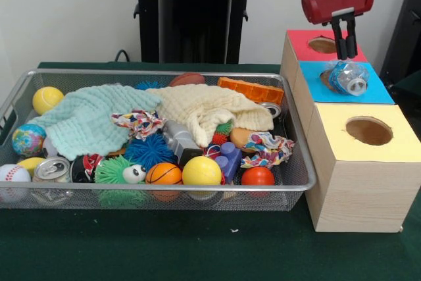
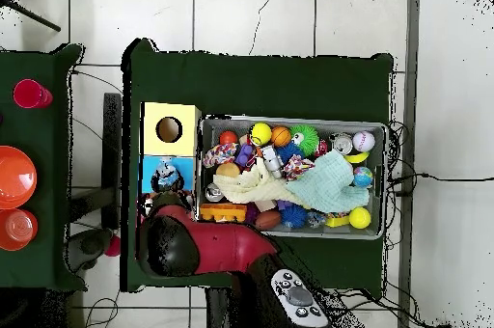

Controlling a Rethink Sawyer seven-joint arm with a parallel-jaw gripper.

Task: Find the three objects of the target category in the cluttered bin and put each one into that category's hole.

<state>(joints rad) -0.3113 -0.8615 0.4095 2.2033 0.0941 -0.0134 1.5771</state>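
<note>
Wire bin [image 1: 299, 182] sitting on green table [image 1: 197, 248], crammed with balls, cloths, cans. Soda can [image 1: 51, 169] lying at bin's front left corner. Gripper [image 1: 344, 54] hanging over blue box [image 1: 378, 90], jaws appearing closed above crushed plastic bottle [image 1: 348, 77], bottle sitting at blue box's hole. Yellow box [image 1: 368, 162] standing at front, hole unfilled.

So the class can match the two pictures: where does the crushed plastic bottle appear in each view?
Front view: plastic bottle at upper right, over the blue box's hole, just under the claw.
Overhead view: bottle at centre left, over the blue box, partly hidden by the arm.
Shared landmark: the yellow box beside the blue one.
</note>
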